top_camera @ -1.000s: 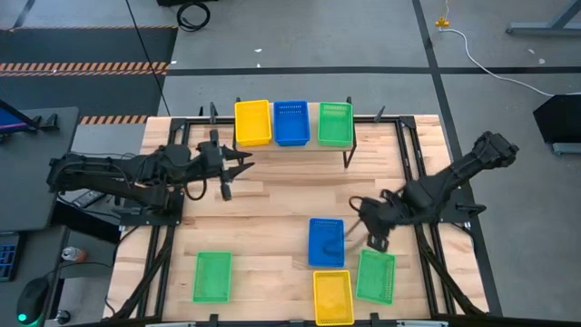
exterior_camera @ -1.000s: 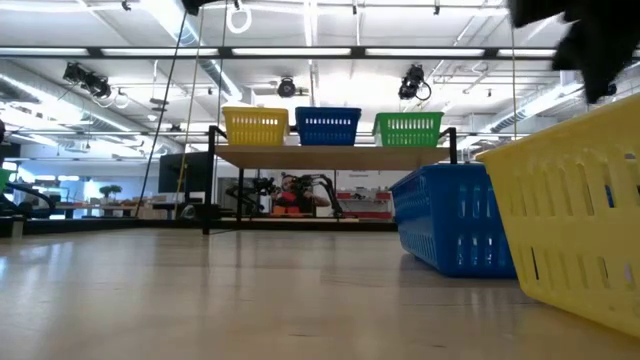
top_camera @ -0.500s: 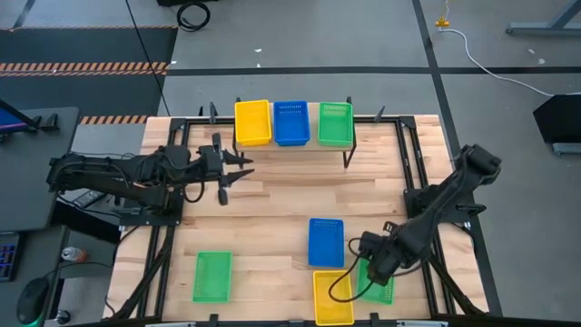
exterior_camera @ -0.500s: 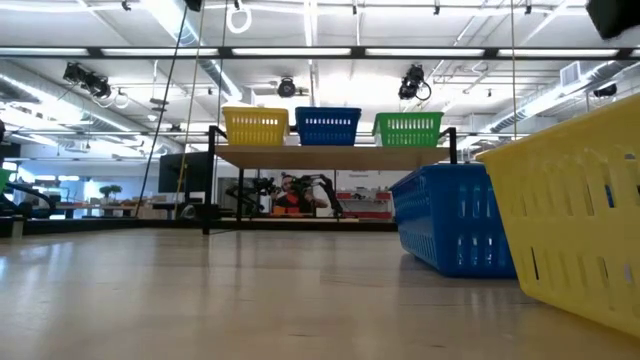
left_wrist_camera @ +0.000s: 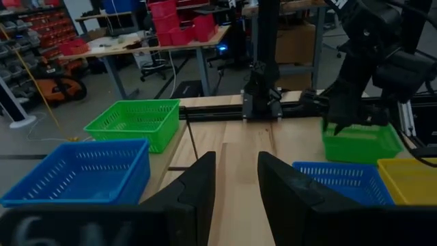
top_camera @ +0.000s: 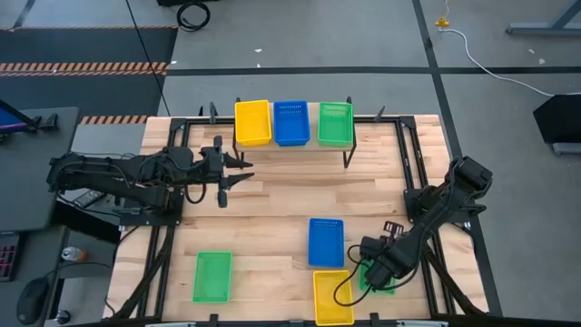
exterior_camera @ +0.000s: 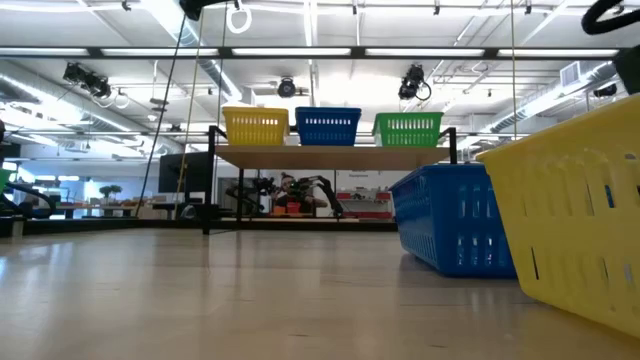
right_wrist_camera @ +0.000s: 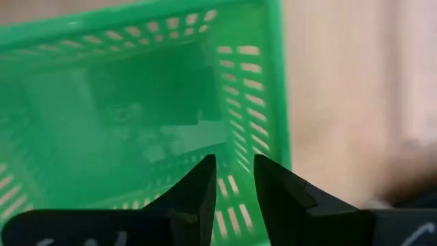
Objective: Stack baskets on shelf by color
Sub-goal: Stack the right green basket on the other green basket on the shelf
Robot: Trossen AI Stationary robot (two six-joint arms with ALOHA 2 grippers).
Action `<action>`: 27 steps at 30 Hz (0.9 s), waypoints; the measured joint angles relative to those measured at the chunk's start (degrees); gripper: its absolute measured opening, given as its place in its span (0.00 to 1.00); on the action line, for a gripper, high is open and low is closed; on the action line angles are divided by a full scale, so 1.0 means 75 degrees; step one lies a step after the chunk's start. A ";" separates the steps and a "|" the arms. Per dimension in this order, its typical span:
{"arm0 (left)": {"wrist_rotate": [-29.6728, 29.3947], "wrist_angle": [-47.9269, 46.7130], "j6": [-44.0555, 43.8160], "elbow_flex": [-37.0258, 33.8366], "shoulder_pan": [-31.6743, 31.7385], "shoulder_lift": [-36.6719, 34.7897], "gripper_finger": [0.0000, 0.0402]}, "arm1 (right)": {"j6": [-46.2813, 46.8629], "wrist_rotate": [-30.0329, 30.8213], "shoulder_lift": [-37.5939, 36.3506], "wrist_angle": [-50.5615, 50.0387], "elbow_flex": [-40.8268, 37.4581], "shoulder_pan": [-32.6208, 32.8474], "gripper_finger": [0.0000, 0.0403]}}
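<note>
On the low rack with its light plank top and thin black legs [top_camera: 300, 143] stood three small perforated plastic baskets in a row: a yellow one [top_camera: 252, 122], a blue one [top_camera: 291, 123] and a green one [top_camera: 334, 123]. Whether any of them was already a stack of several, I could not tell.

Four more lay down on the slatted wooden table [top_camera: 272, 195]: a blue basket [top_camera: 326, 242], a yellow basket [top_camera: 333, 296] just in front of it, a green basket [top_camera: 211, 275] off on the left side, and another green basket [top_camera: 385, 283] beside the yellow one. So I judged the sorting begun, with most left.

The right gripper [top_camera: 372, 265] hung over that last green basket, fingers parted and holding nothing. The left gripper [top_camera: 238, 169] waited near the rack, likewise slack and empty.
</note>
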 joint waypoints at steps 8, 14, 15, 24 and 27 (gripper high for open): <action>-0.0006 0.0007 0.0020 -0.0006 0.0003 0.0000 0.29 | -0.0169 0.2521 -0.0015 -0.1839 0.0000 -0.0494 0.26; -0.0006 -0.0063 0.0029 -0.0006 0.0003 0.0000 0.29 | -0.0161 0.3135 -0.0015 -0.2883 0.0051 -0.1283 0.26; -0.0006 -0.0117 0.0026 -0.0009 0.0000 0.0000 0.29 | -0.0214 0.2829 -0.0028 -0.2951 0.0131 -0.1364 0.26; -0.0009 -0.0274 -0.0077 -0.0009 0.0000 0.0000 0.29 | -0.0326 0.1453 -0.0671 -0.1693 0.1591 -0.0453 0.26; -0.0006 -0.0281 -0.0232 -0.0009 -0.0027 0.0000 0.29 | -0.0068 0.0727 -0.0624 -0.0957 0.1664 -0.0033 0.26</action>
